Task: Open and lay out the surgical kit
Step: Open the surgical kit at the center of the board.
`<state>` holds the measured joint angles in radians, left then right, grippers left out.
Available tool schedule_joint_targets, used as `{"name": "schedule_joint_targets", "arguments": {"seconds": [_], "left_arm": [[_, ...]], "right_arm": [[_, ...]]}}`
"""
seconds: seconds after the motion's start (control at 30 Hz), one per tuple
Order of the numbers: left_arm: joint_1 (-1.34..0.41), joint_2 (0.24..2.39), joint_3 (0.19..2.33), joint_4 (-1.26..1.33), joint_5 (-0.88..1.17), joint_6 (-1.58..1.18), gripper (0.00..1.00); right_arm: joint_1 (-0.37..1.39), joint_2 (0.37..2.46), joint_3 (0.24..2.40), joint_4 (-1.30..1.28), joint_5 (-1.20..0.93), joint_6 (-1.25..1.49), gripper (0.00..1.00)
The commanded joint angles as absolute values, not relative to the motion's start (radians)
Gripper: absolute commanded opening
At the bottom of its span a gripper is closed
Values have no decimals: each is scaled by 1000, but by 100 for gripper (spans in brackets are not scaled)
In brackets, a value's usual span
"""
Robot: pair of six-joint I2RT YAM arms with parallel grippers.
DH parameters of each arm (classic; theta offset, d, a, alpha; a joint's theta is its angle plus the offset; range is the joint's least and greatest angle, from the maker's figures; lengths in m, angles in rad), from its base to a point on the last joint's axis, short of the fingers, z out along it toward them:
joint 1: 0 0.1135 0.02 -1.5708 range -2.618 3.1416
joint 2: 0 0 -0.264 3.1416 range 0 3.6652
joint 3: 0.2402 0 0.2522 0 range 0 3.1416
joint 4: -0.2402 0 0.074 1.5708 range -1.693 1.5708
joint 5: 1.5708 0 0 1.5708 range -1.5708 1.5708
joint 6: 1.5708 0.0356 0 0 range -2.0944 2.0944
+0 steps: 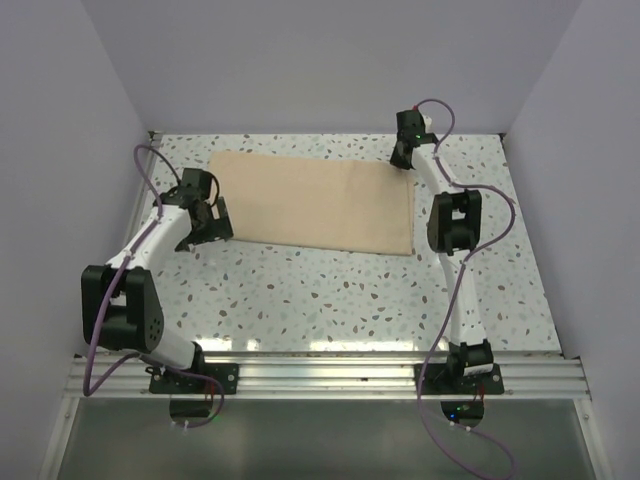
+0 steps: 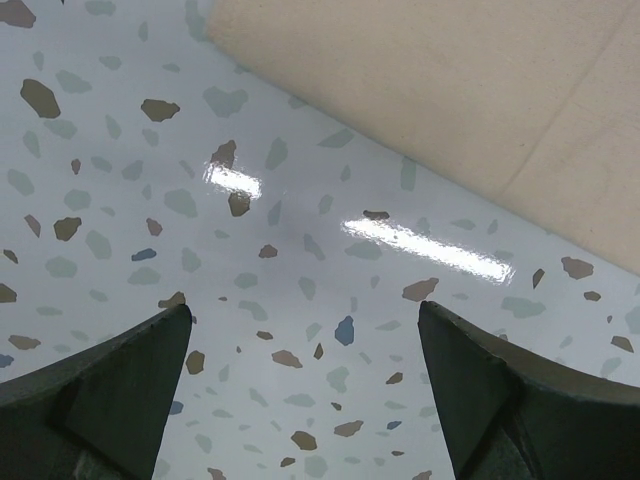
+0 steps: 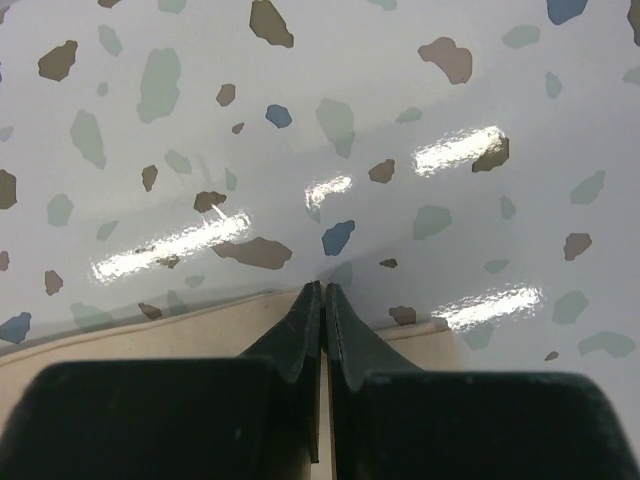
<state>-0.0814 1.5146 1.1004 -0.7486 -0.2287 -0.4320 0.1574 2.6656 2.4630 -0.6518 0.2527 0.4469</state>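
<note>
The tan cloth wrap (image 1: 315, 205) lies spread flat on the speckled table (image 1: 330, 290). No steel tray or instruments show in any view. My left gripper (image 1: 215, 220) is open and empty just off the cloth's left edge. In the left wrist view the gripper (image 2: 305, 310) hovers over bare table with the cloth (image 2: 450, 90) beyond it. My right gripper (image 1: 403, 158) is at the cloth's far right corner. In the right wrist view the gripper (image 3: 323, 288) is shut, with its tips right at the cloth's edge (image 3: 150, 335), and it seems to pinch that edge.
Pale walls enclose the table on the left, back and right. The right arm's elbow (image 1: 455, 220) hangs just right of the cloth. A metal rail (image 1: 330, 375) with both arm bases runs along the near edge.
</note>
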Motion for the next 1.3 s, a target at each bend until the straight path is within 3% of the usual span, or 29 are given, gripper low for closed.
{"name": "schedule_joint_targets", "arguments": {"seconds": [0.0,0.3,0.57,0.73,1.0,1.1,1.27], "left_arm": [[-84,1453,1092,-741,-242,-439,100],[-83,1368,1213,-825,-276,-449,100],[-84,1250,1308,-935,-284,-439,100],[-87,1125,1204,-940,-275,-489,100],[-87,960,1121,-963,-272,-544,100],[-87,931,1124,-960,-276,-564,100],[-87,894,1109,-930,-255,-580,100]], "right_arm": [[163,2608,2410,-698,272,417,0],[163,2415,2326,-660,195,402,0],[248,2107,2183,-716,68,354,0],[421,1860,1910,-814,20,371,0],[713,1124,1233,-966,113,678,0],[759,891,1088,-1092,129,785,0],[759,727,1023,-1248,164,828,0]]}}
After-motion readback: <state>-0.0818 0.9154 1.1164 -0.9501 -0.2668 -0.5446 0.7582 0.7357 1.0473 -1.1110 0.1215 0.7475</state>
